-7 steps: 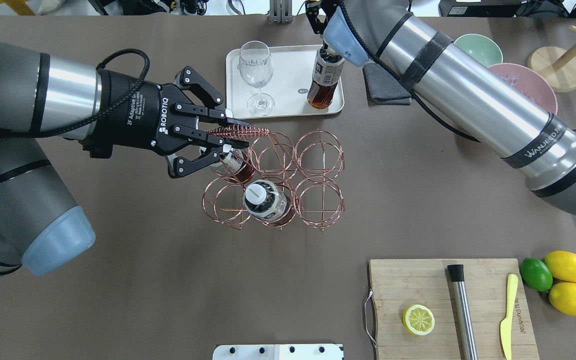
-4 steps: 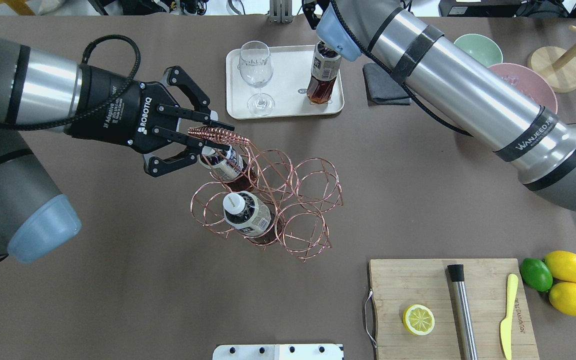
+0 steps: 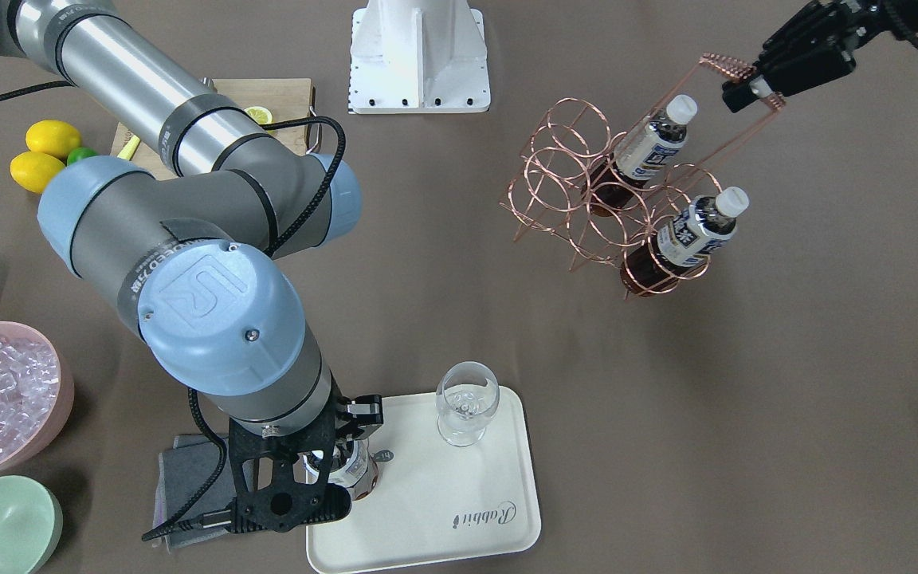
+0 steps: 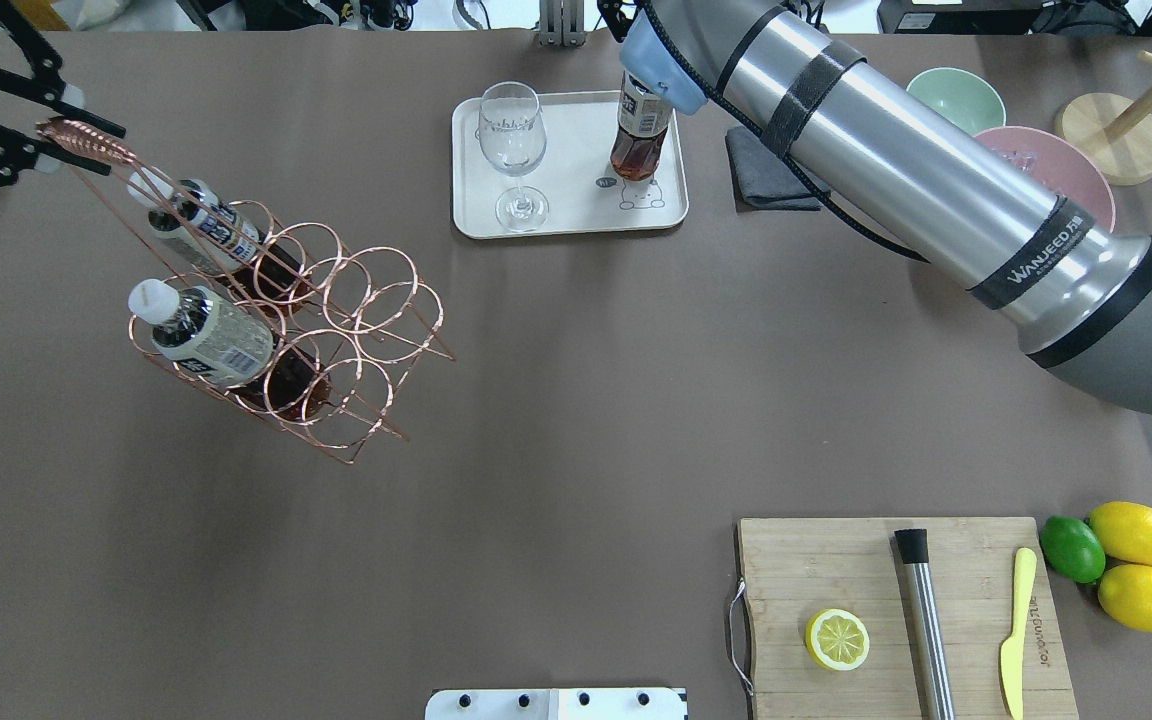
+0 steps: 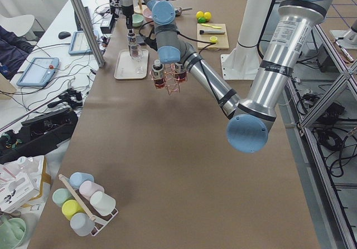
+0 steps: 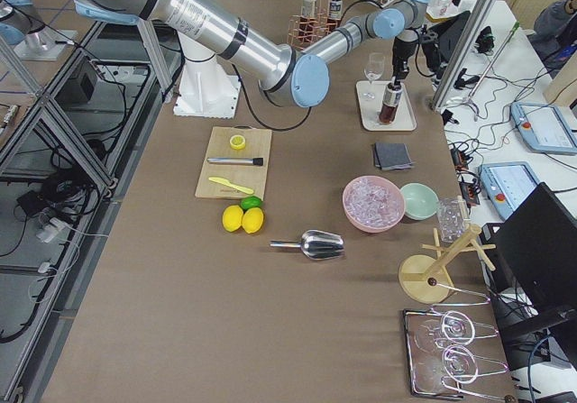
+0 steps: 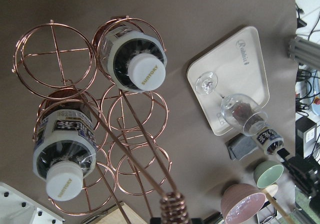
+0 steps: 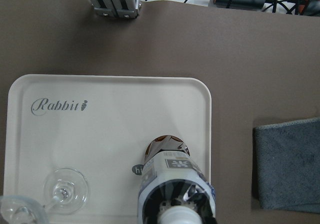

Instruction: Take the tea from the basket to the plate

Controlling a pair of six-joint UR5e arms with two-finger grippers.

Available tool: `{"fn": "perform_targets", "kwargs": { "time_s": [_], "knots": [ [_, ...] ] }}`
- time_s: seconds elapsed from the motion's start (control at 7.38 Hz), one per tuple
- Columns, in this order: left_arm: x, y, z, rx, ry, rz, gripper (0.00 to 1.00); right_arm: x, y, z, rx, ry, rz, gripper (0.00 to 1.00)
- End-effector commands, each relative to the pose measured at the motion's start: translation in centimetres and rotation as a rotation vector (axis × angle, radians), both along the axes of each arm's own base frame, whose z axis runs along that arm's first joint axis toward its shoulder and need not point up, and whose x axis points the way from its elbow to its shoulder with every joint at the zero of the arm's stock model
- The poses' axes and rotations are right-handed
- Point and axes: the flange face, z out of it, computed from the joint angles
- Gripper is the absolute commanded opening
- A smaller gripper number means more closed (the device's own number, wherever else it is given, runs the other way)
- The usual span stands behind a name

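Observation:
The copper wire basket [image 4: 326, 330] hangs tilted from its coil-wrapped handle, which my left gripper [image 4: 66, 145] is shut on at the table's far left. Two tea bottles [image 4: 211, 340] [image 4: 206, 230] lean in its rings, also in the left wrist view [image 7: 142, 68]. My right gripper [image 3: 339, 470] is shut on a third tea bottle [image 4: 639, 140], upright over the right part of the cream plate [image 4: 576, 210]. This bottle [image 8: 175, 189] touches the plate [image 8: 100, 134].
A wine glass [image 4: 511, 150] stands on the plate's left half. A grey cloth [image 4: 771, 165], a pale green bowl [image 4: 956, 95] and a pink bowl of ice [image 4: 1056, 175] lie to its right. A cutting board [image 4: 896, 610] with tools, two lemons and a lime are front right.
My left gripper has carried the basket with its two bottles from the table's middle to the far left, now more tilted. My right gripper has moved its bottle slightly farther back over the plate.

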Motion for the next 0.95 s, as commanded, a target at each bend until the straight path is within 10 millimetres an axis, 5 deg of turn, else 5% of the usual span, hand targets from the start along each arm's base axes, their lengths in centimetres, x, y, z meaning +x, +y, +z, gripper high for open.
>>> {"fn": "perform_targets", "kwargs": {
  "time_s": [0.0,0.41,0.81],
  "knots": [
    [-5.4,-3.2,3.0,-0.119,-0.016,-0.063,0.0,-0.2,0.0,0.1,0.0,0.001,-0.004,0.26],
    [-9.2,-6.8,6.9,-0.138,-0.06,-0.106,0.0,-0.4,0.0,0.4,0.012,0.008,-0.024,0.83],
    [-12.6,-10.8,13.8,-0.203,-0.07,-0.106,0.0,0.4,0.9,-1.6,0.06,-0.022,-0.053,0.88]
  ]
}}
